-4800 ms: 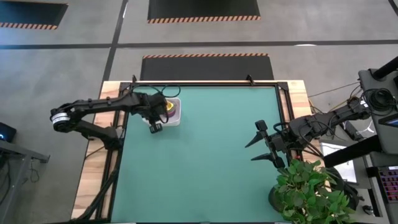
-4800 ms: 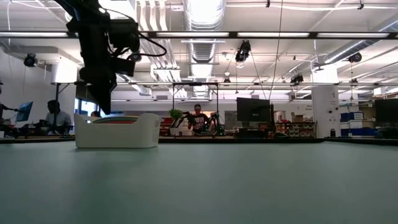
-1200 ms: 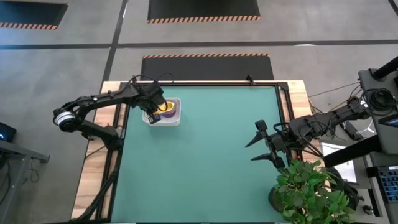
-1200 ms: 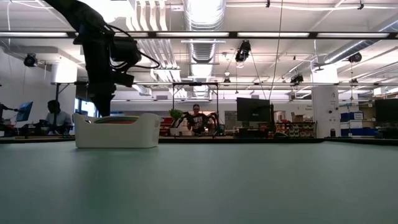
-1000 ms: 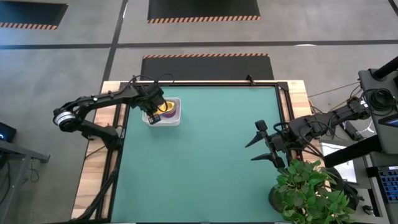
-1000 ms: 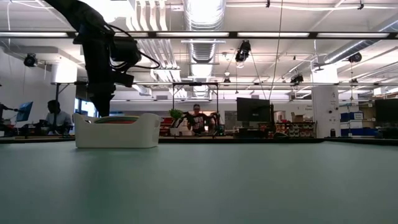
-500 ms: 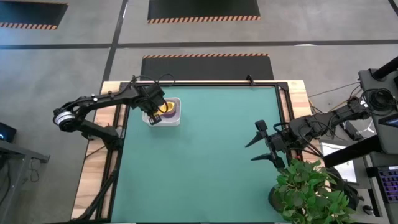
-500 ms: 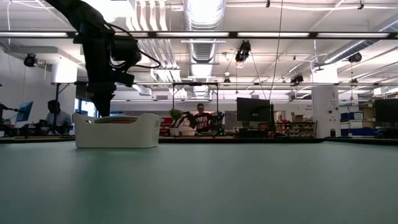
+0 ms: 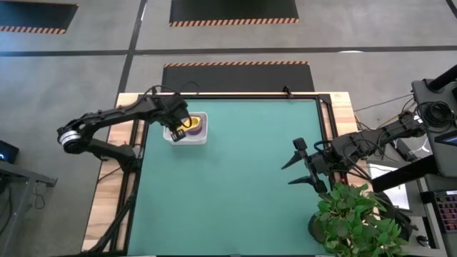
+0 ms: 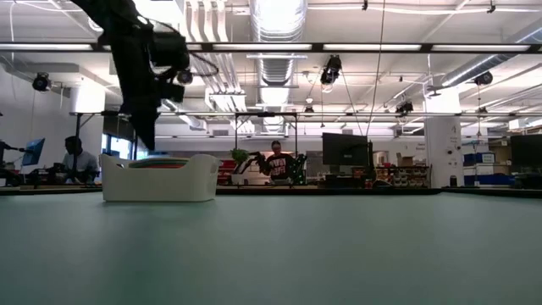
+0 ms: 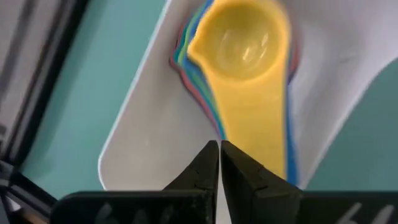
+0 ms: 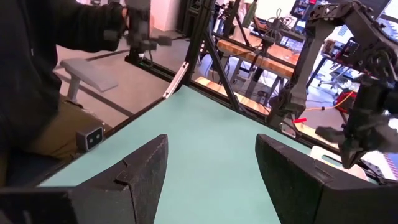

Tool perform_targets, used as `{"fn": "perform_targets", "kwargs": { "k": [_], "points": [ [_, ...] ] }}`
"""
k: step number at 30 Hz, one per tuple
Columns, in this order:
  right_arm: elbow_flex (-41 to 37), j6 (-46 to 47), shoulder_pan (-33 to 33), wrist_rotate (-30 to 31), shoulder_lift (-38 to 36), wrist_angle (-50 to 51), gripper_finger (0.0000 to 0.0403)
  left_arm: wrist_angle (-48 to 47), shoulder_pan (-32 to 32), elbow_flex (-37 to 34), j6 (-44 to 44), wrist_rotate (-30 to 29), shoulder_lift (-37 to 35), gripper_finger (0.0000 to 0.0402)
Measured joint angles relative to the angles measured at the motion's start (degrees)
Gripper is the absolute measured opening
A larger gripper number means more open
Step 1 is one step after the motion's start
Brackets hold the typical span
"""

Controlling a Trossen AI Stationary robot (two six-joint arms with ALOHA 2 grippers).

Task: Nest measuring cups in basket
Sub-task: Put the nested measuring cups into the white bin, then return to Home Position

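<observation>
Robotics lab: ceiling ducts (image 10: 275,21), monitors (image 10: 345,150), workbenches.

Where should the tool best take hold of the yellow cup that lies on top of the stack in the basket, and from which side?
Probably by its flat handle, coming from straight above. The yellow cup lies bowl up on the other cups in the basket, and the handle offers two straight parallel edges, while the round bowl may slip. The left tool, shut, hangs over that handle.

A leafy potted plant (image 9: 357,218) stands at the green table's (image 9: 235,185) corner.
</observation>
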State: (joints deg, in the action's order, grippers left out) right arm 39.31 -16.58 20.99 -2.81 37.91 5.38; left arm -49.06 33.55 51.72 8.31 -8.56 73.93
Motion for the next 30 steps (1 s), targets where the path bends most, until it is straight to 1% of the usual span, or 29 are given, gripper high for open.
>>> {"fn": "perform_targets", "kwargs": {
  "k": [2,4,8,11,14,18,21,26,30],
  "points": [
    [0.0,-0.9,0.0,0.0,0.0,0.6,0.0231,0.5,-1.8,0.4,-0.9,0.2,-2.2,0.0],
    [0.0,-1.6,0.0,0.0,-0.2,1.7,0.0231,3.4,-4.8,0.0,-1.1,1.5,-5.5,0.0],
    [-2.2,-2.2,0.0,0.0,-2.7,1.6,0.0231,15.4,-12.4,-3.7,0.1,7.2,-13.6,0.0],
    [-5.1,-2.5,0.0,0.2,-6.2,0.0,0.0231,23.9,-17.7,-8.0,2.7,8.9,-19.9,0.0],
    [-8.7,-2.5,-0.5,2.3,-10.6,-2.0,0.0231,30.4,-20.8,-12.3,4.7,10.9,-25.6,0.0],
    [-14.9,-2.5,-2.5,6.8,-16.3,-7.5,0.0231,37.4,-21.6,-18.6,4.7,14.4,-32.6,0.0],
    [-19.4,-2.6,-4.7,8.6,-20.2,-12.2,0.0231,40.7,-21.6,-23.2,4.2,15.4,-37.0,0.0],
    [-24.0,-1.1,-9.0,8.8,-26.3,-13.8,0.0231,43.9,-21.6,-28.7,2.7,15.3,-42.7,0.0],
    [-26.7,0.1,-10.9,8.3,-31.1,-13.7,0.0231,44.7,-21.6,-31.6,2.7,15.3,-46.3,0.0]
  ]
}}
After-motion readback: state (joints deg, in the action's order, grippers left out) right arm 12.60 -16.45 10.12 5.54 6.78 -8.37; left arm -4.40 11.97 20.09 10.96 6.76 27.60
